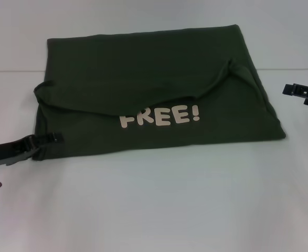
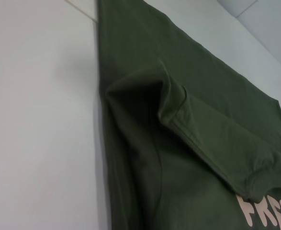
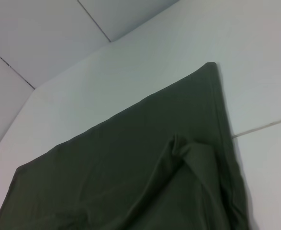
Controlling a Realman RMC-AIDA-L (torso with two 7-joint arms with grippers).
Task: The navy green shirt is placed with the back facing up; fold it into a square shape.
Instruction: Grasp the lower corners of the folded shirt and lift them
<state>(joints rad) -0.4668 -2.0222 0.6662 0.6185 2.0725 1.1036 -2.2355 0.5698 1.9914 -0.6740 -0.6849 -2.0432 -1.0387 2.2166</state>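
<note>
White table (image 1: 154, 210) stretched bare nearest the camera, and beyond it lay the shirt (image 1: 143, 73), folded into a rough rectangle at the middle of the table. Its far part was doubled over toward the near side, so that a hemmed edge ran across it just above the cream "FREE!" lettering (image 1: 160, 116), whose top was partly covered. Both sleeve folds bulged at the ends of that edge. At the shirt's near left corner the left gripper (image 1: 44, 139) lay low on the table, its tips touching the cloth edge; I could not tell whether they were spread or pinching. Off the shirt's right side, apart from the cloth, the right gripper (image 1: 300, 93) hung, its state likewise unclear
</note>
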